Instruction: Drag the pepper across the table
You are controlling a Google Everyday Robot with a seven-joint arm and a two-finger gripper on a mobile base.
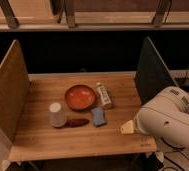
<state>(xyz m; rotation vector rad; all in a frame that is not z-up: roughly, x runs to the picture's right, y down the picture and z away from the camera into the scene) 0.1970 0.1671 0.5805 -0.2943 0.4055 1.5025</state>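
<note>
The pepper [78, 122], a small dark reddish-brown pod, lies flat on the wooden table [63, 142] near its middle front, between a white cup [57, 114] and a blue sponge [99, 117]. Only the arm's bulky white housing [168, 120] and a yellowish gripper finger show, at the lower right off the table's front right corner. My gripper's finger is in view at the left end of that housing, well right of the pepper, with its jaws open. Nothing is held, and every object rests on the table.
An orange-red bowl [80, 96] sits just behind the pepper, and a small bottle [104, 95] lies on its side to the bowl's right. Upright board panels stand at the left [8, 95] and right [150, 70] sides. Cables hang at far right.
</note>
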